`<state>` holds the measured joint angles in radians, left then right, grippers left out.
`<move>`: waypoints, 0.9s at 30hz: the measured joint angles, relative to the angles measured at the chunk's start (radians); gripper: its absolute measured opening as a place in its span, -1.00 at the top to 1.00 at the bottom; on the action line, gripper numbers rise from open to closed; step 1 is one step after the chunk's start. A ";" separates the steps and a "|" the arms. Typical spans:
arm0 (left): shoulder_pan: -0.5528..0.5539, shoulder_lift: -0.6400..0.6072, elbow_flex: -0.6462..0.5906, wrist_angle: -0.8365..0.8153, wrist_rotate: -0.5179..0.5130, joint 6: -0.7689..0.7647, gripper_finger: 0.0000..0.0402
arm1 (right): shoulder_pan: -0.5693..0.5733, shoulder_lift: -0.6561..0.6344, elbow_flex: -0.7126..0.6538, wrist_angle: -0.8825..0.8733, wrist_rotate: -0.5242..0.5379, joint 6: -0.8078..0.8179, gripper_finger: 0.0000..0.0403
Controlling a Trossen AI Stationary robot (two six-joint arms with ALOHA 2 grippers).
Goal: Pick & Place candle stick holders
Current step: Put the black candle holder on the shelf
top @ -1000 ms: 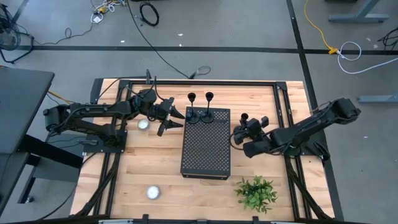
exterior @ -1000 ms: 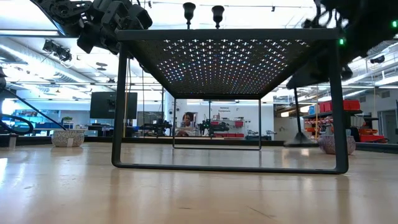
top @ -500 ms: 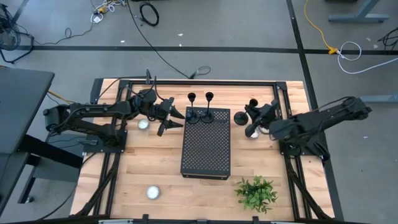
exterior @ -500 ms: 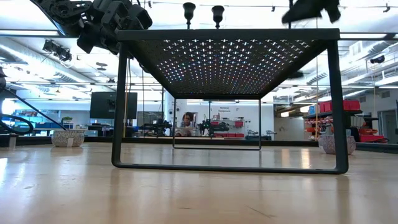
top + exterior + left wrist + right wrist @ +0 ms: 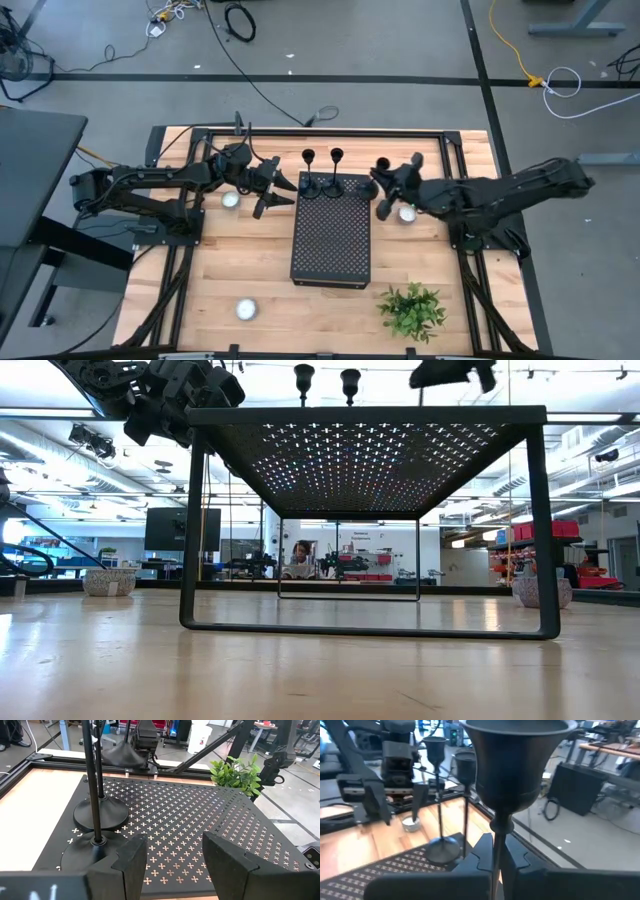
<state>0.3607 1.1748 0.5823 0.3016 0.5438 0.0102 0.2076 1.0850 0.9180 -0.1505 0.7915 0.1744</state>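
Two slim black candle stick holders (image 5: 309,178) (image 5: 337,178) stand by their round bases on the far end of the black perforated box (image 5: 332,235). They also show in the left wrist view (image 5: 99,812). My right gripper (image 5: 388,188) is shut on the third holder (image 5: 516,760) just off the box's far right corner, higher than the box top in the low view (image 5: 450,372). My left gripper (image 5: 280,192) is open and empty at the box's far left side, its fingers (image 5: 131,862) higher than the box top. My right gripper pinches the third holder's thin stem (image 5: 496,851) between its two fingers, a short way below the top cup. The fingers come level from the table's right and lie across the stem. The holder is upright and clear of the table.
Small white tealights lie on the table at the left (image 5: 231,200), the near left (image 5: 246,309) and under my right arm (image 5: 407,213). A small green plant (image 5: 412,310) stands at the near right. A black frame rims the table's far edge (image 5: 300,131).
My right gripper has carried the third holder first toward the table's far edge, then toward its left, up to the box's far right corner. The holder stays in the shut fingers. My left gripper has kept still.
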 joint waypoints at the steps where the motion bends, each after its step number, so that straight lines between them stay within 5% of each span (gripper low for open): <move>1: 0.000 0.000 0.000 0.000 0.000 0.000 0.04 | -0.013 0.014 0.000 0.021 -0.028 -0.001 0.99; 5: 0.000 0.000 0.000 0.000 0.000 -0.004 0.04 | -0.057 0.061 0.000 0.060 -0.122 -0.012 0.99; 27: 0.000 0.000 0.000 -0.002 0.000 -0.005 0.04 | -0.173 0.125 0.000 0.055 -0.234 -0.006 0.99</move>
<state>0.3603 1.1744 0.5823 0.3000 0.5438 0.0055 0.0347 1.2104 0.9182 -0.0950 0.5577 0.1686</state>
